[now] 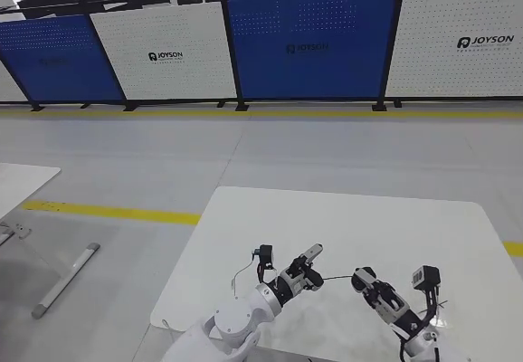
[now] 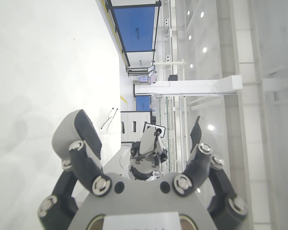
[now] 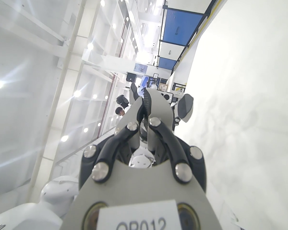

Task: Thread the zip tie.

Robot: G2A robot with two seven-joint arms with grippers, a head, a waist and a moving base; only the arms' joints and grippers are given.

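Frankly, with my right gripper (image 3: 144, 99) clenched on the zip tie (image 1: 337, 276) and my left gripper (image 2: 140, 125) gaping (holding nothing), the thin tie may flex and miss it.

Thin black zip tie (image 1: 337, 276) juts level from right pincer (image 1: 361, 275).

Zip ties (image 2: 110, 117) on tbl (image 2: 50, 48)

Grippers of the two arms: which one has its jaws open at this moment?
The grey-and-black left gripper: its jaws stand wide apart. The right gripper has its jaws closed together, apparently on the thin black zip tie.
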